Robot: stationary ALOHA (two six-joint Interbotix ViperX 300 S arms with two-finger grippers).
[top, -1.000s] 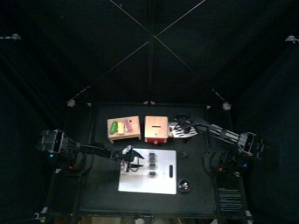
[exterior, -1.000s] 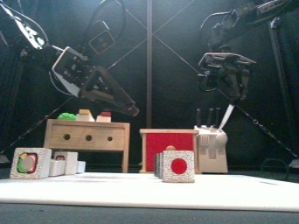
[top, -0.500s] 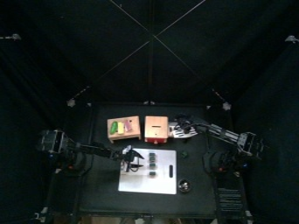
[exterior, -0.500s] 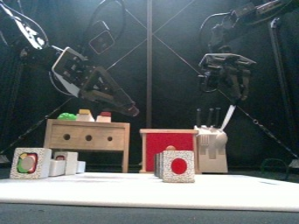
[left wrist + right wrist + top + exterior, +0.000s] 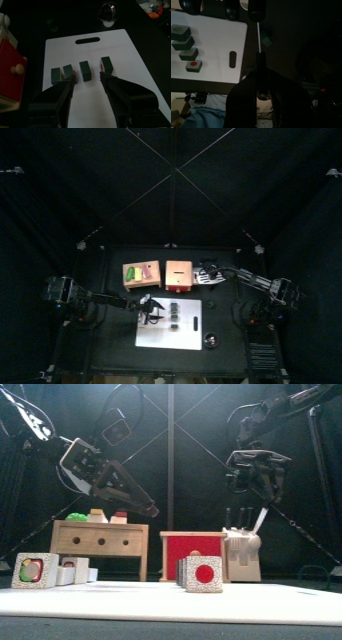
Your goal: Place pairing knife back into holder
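Note:
The holder (image 5: 175, 275) is a whitish slotted block at the back of the table, also seen in the front view (image 5: 194, 546), to the right of a separate orange-brown box, with dark handles sticking up. My right gripper (image 5: 254, 484) hangs just above the holder, shut on the paring knife (image 5: 259, 517), whose pale blade points down at a slant towards the slots. In the right wrist view the blade (image 5: 260, 45) runs thin and straight out from the shut jaws (image 5: 260, 70). My left gripper (image 5: 85, 80) is open and empty above the cutting board.
A white cutting board (image 5: 181, 328) lies in front with several dark green blocks (image 5: 84, 70) on it. A paler wooden box (image 5: 100, 539) with green and yellow contents stands left of the holder. Small picture blocks (image 5: 203, 572) stand along the board's left side.
My right gripper with the knife has shifted very slightly to the left in the front view. The left arm has not moved.

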